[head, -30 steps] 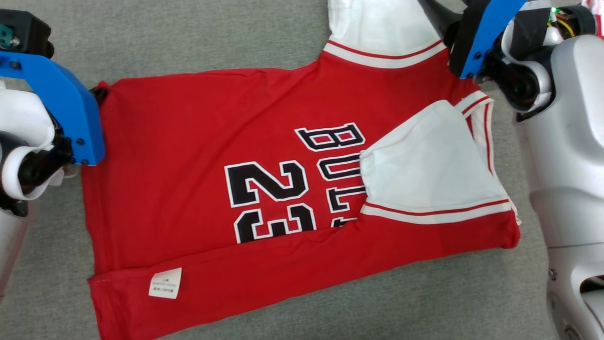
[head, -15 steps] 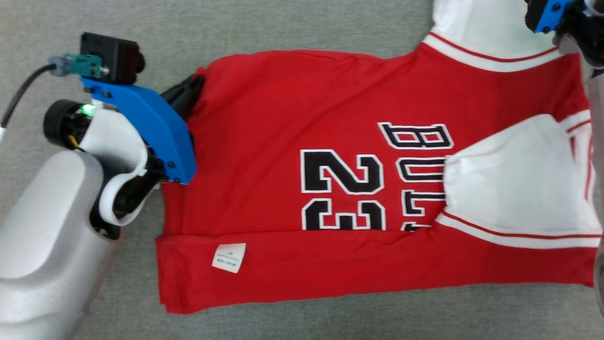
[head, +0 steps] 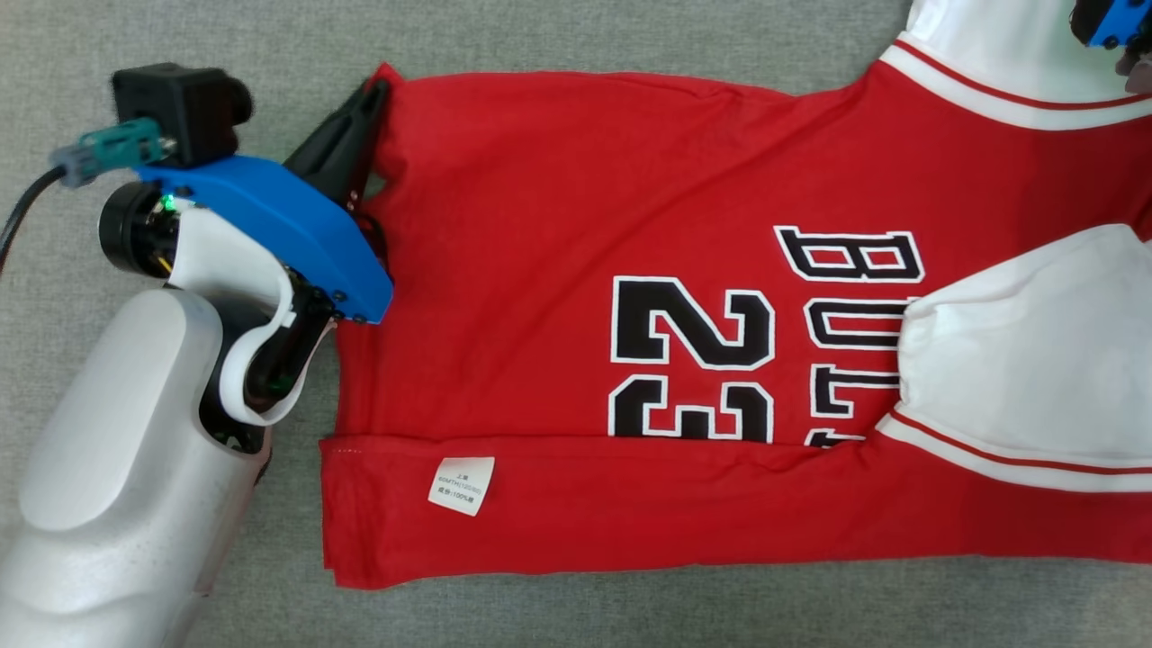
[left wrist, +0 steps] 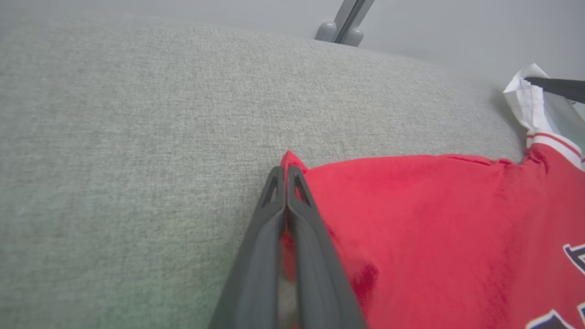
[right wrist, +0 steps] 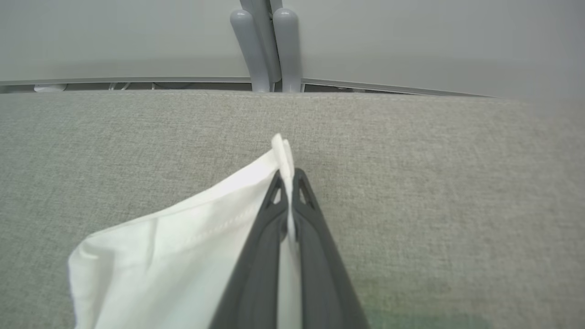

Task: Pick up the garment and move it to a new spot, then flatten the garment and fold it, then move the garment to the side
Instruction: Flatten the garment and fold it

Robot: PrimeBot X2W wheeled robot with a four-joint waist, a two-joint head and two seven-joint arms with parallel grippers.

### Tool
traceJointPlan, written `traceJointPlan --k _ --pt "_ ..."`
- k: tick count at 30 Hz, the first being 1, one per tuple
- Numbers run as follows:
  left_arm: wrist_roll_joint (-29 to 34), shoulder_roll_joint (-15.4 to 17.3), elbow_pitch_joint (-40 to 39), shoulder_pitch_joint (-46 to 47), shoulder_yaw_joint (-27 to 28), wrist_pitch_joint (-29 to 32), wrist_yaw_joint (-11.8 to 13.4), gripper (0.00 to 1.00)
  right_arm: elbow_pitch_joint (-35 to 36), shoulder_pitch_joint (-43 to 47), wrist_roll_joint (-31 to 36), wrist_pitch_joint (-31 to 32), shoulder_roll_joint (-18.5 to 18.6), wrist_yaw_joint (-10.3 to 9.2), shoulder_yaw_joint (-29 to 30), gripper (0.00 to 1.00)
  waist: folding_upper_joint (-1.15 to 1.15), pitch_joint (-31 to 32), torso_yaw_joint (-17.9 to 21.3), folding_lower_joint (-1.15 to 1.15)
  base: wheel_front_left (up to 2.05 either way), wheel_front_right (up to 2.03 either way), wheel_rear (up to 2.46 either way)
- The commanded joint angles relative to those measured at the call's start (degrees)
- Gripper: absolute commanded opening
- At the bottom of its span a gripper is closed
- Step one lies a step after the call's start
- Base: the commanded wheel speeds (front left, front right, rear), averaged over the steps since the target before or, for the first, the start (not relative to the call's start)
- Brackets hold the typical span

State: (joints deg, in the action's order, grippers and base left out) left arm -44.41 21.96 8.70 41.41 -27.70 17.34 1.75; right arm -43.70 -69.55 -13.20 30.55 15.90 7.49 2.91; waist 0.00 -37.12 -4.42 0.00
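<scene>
Where it gaped before, right tool (right wrist: 289,176) clenched on garment (head: 540,198); left tool (left wrist: 285,171) clenched on its corner

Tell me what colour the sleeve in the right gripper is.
White; the sleeve shows best in the right wrist view.

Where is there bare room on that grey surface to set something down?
Bare grey surface lies beyond the far edge of the jersey, and a narrower strip along its near edge. Crowded: the hem side, where the left pincer pinches a corner, and the far right, where the right pincer grips the white sleeve.
</scene>
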Motion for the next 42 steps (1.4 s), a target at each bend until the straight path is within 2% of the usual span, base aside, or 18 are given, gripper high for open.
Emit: traceJointPlan --k 1,8,18,26,34,42 --pt "-0.96 -0.64 0.47 -1.15 1.41 -2.08 0.48 0.00 0.72 1.09 -1.47 -1.15 -0.38 0.01 0.42 0.00 0.00 0.74 0.88 0.00 0.00 0.00 0.00" --pt "-3.30 -1.89 1.59 -5.09 5.04 -9.77 -0.36 0.00 6.14 6.64 -7.70 -4.21 1.05 0.02 -2.10 0.00 0.00 3.77 3.52 0.00 0.00 0.00 0.00" --pt "-4.41 -3.26 2.11 -11.77 8.00 -21.45 -3.62 0.00 18.28 19.50 -16.97 -9.54 4.03 0.02 -4.08 0.00 0.00 9.34 5.51 0.00 0.00 0.00 0.00" --pt "-4.14 -3.01 2.94 -17.44 7.63 -24.48 -4.09 0.00 25.48 31.20 -20.72 -9.54 4.99 0.02 -3.24 0.00 0.00 12.33 5.76 0.00 0.00 0.00 0.00" --pt "-4.61 -3.33 0.66 -26.35 6.89 -26.23 -2.42 0.00 32.87 44.61 -20.81 -7.25 4.66 0.02 0.26 0.00 0.00 15.13 5.50 0.00 0.00 0.00 0.00" --pt "-5.53 -3.85 0.35 -30.09 6.24 -26.40 -1.84 0.00 40.33 54.95 -18.97 -3.65 1.31 0.02 5.56 0.00 0.00 16.99 4.17 0.00 0.00 0.00 0.00"
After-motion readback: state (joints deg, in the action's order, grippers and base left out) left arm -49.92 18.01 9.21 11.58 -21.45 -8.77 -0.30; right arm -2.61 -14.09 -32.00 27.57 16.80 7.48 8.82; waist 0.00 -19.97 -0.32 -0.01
